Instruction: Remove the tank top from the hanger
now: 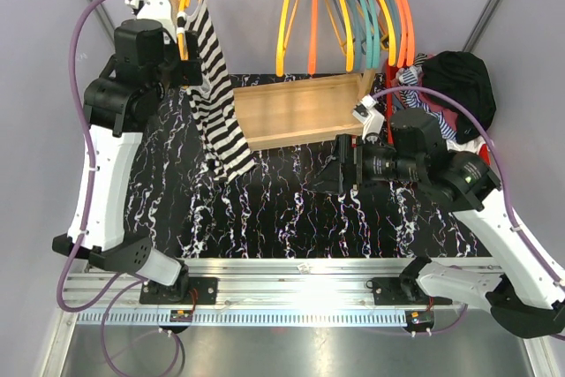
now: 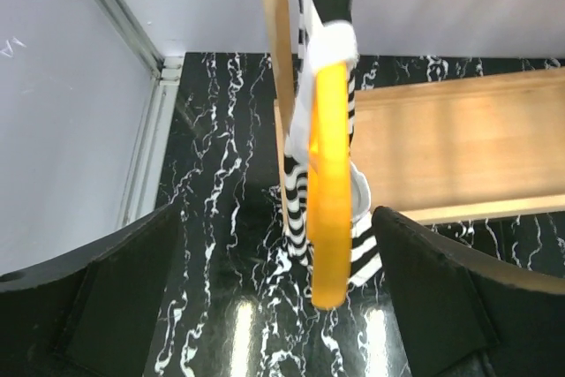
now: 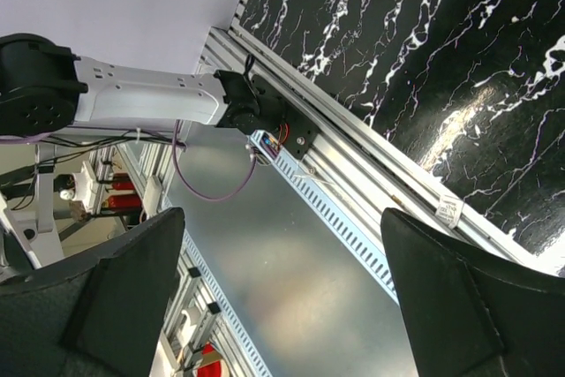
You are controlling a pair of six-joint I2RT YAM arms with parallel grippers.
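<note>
The black-and-white striped tank top [image 1: 216, 112] hangs from a yellow hanger [image 1: 187, 2] at the left end of the wooden rail. My left gripper [image 1: 187, 66] is raised beside it. In the left wrist view the gripper [image 2: 278, 297] is open, and the hanger's lower end [image 2: 328, 192] hangs between the fingers, nearer the right one, with the striped tank top [image 2: 298, 218] draped behind it. Nothing is gripped. My right gripper [image 1: 325, 178] is open and empty above the middle of the table, pointing left; its wrist view shows the open gripper [image 3: 282, 297] over the metal rail.
The wooden rack's base tray [image 1: 300, 108] stands at the back centre, its post [image 2: 278, 33] beside the hanger. Several orange, yellow and teal empty hangers [image 1: 344, 6] hang on the rail. A pile of clothes [image 1: 450, 86] lies at the back right.
</note>
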